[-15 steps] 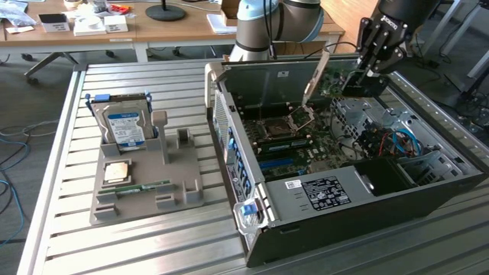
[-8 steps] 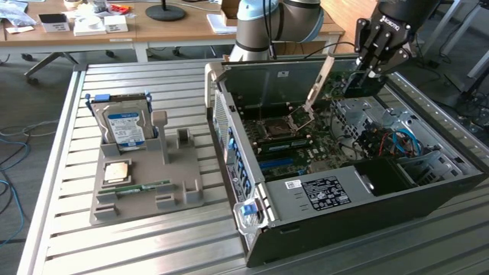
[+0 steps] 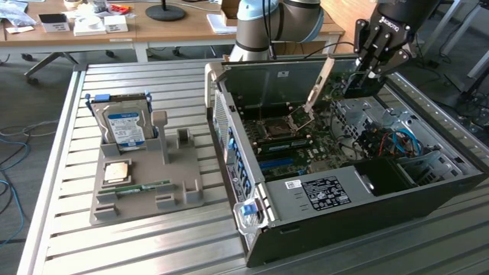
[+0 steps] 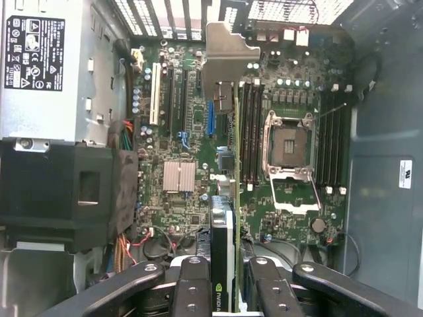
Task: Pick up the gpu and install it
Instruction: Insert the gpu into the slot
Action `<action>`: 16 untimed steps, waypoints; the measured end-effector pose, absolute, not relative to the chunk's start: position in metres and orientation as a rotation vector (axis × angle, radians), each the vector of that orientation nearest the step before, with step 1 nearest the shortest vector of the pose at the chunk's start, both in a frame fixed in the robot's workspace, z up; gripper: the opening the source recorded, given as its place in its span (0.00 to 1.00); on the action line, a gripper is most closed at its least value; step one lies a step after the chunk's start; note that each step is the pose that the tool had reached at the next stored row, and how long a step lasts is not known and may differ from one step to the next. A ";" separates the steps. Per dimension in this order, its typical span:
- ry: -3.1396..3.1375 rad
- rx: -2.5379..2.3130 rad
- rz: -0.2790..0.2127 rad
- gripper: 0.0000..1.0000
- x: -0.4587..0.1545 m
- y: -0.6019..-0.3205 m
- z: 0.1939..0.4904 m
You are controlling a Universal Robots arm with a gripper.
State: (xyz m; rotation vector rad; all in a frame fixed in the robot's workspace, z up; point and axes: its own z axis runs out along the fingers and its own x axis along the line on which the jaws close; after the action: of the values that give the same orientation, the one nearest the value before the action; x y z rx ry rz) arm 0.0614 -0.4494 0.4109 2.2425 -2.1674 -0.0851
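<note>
step: install | end effector clamped on gpu, above motherboard | advice: hold gpu edge square to motherboard; descend straight, gently

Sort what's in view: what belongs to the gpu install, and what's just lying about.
Job: gpu, edge-on in the gripper over the motherboard; open computer case.
Lying about: hard drive, RAM stick and processor chip on the grey parts holder.

Silver-grey arm with blue joint cap, black screw-studded tool.
</note>
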 end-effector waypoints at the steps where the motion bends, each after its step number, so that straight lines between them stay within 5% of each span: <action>1: -2.169 2.247 -0.078 0.27 0.061 -0.449 0.410; 16: -2.229 2.227 -0.033 0.27 0.052 -0.449 0.401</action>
State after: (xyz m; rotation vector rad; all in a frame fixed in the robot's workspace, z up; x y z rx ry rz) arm 0.0521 -0.4493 0.4014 2.2272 -2.2295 -0.0335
